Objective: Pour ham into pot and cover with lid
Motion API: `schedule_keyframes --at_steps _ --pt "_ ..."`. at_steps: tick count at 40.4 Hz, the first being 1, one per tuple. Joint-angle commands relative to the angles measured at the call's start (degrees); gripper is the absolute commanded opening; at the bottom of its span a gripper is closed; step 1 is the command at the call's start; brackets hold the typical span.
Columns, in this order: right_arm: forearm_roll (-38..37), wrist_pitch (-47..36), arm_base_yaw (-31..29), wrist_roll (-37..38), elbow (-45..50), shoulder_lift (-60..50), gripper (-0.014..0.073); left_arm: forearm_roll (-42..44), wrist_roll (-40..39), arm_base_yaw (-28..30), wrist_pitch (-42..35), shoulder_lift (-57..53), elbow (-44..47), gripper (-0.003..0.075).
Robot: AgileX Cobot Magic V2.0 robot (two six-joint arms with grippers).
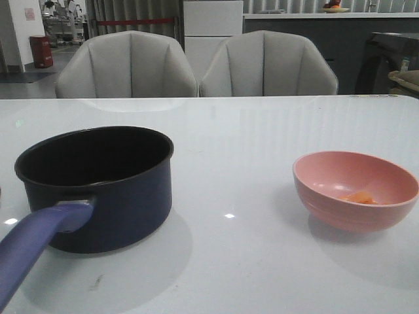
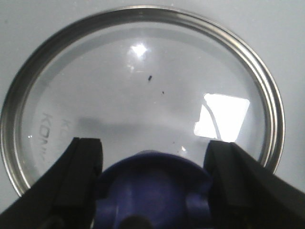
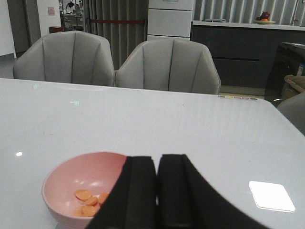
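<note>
On the white counter (image 1: 249, 163) we see 2 containers. The pot (image 1: 105, 190) stands on the left, upright, its black inside bare as far as the front view reaches, its purple-blue handle (image 1: 33, 245) running toward the near left corner. The pink bowl (image 1: 355, 190) sits well apart from it on the right, and the ham (image 1: 360, 196) lies in its bottom as a small orange patch. The right wrist view shows the ham (image 3: 88, 202) better: several flat orange pieces grouped low in the bowl (image 3: 71, 181), some of them hidden behind the black fingers.

The lid (image 2: 143, 86) lies flat on the pale surface in the left wrist view, metal rim all round, with faint lettering on the glass; it does not appear in the front view. Its blue knob (image 2: 152, 186) sits between the 2 fingers of the left pincer (image 2: 152, 176), which is closed on it; the fingers press against the knob on either side.

The right pincer (image 3: 157, 191) has its 2 fingers nearly closed, hanging just beside the bowl.

Behind the counter 2 grey chairs (image 1: 196, 65) stand side by side, with cabinets (image 1: 213, 26) further back.
</note>
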Motion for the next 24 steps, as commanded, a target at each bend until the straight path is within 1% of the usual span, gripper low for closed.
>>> schedule_keyframes --at_steps 1,4,12,14,16,24 --pt "-0.63 -5.01 -0.32 -0.12 0.63 -1.12 0.0149 -1.43 0.32 -0.24 -0.34 -2.27 -1.43 0.0174" --pt "-0.63 -5.01 -0.32 -0.12 0.63 -1.12 0.0149 -2.16 0.59 -0.24 -0.24 -2.16 -1.43 0.0246" --pt "-0.63 -5.01 -0.32 -0.12 0.63 -1.12 0.0149 -3.76 2.8 -0.24 0.62 -2.16 -1.43 0.0552" --pt "-0.63 -5.01 -0.32 -0.12 0.63 -1.12 0.0149 -3.76 2.91 -0.24 0.87 -2.16 -1.43 0.0597" --pt "-0.63 -5.01 -0.32 -0.12 0.63 -1.12 0.0149 -3.76 2.89 -0.24 0.98 -2.16 -1.53 0.0614" --pt "-0.63 -5.01 -0.32 -0.12 0.63 -1.12 0.0149 -3.98 4.02 -0.24 3.47 -2.79 -3.93 0.0608"
